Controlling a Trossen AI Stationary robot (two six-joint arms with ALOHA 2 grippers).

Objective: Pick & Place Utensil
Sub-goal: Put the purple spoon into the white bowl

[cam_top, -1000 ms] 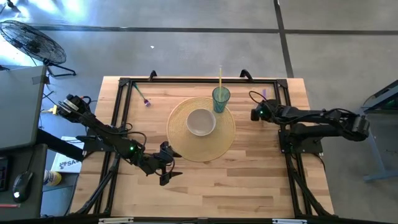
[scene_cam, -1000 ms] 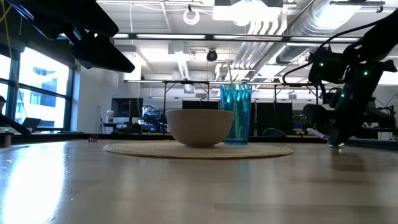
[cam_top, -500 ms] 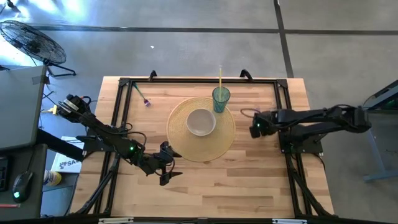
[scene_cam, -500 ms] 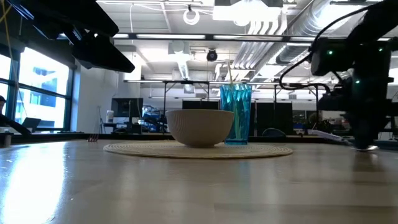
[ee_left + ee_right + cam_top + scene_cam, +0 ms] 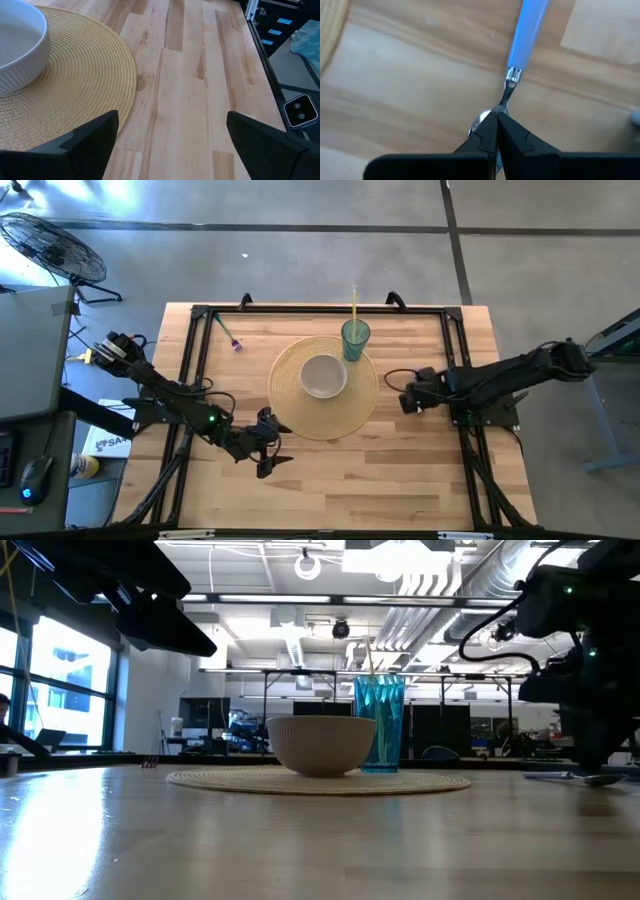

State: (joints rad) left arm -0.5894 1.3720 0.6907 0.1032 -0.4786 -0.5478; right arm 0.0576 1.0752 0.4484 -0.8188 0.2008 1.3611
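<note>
My right gripper (image 5: 495, 117) is shut on a utensil with a light blue handle (image 5: 527, 30) and a metal head. In the high view this gripper (image 5: 406, 397) is just right of the round woven placemat (image 5: 320, 422), and the arm hides the utensil. A white bowl (image 5: 323, 376) sits on the placemat, with a teal glass (image 5: 355, 338) holding a yellow straw (image 5: 353, 305) at its far edge. My left gripper (image 5: 172, 125) is open and waits near the placemat's near-left edge (image 5: 272, 448). My right gripper pinches the utensil's metal head (image 5: 490, 116), just past the thin neck (image 5: 509, 87), between its two fingertips. The fingers come from above, pointing down. The blue handle points away from the fingers and lies low over the wood; I cannot tell whether it rests on it.
A second utensil with a purple end (image 5: 230, 338) lies near the table's far left corner. A black frame rail (image 5: 455, 330) runs around the tabletop. Bare wood (image 5: 380, 470) stretches along the near side of the table.
My right gripper has moved toward the table's near edge, from level with the glass to beside the placemat's right edge, staying shut. The utensil has travelled with it.
</note>
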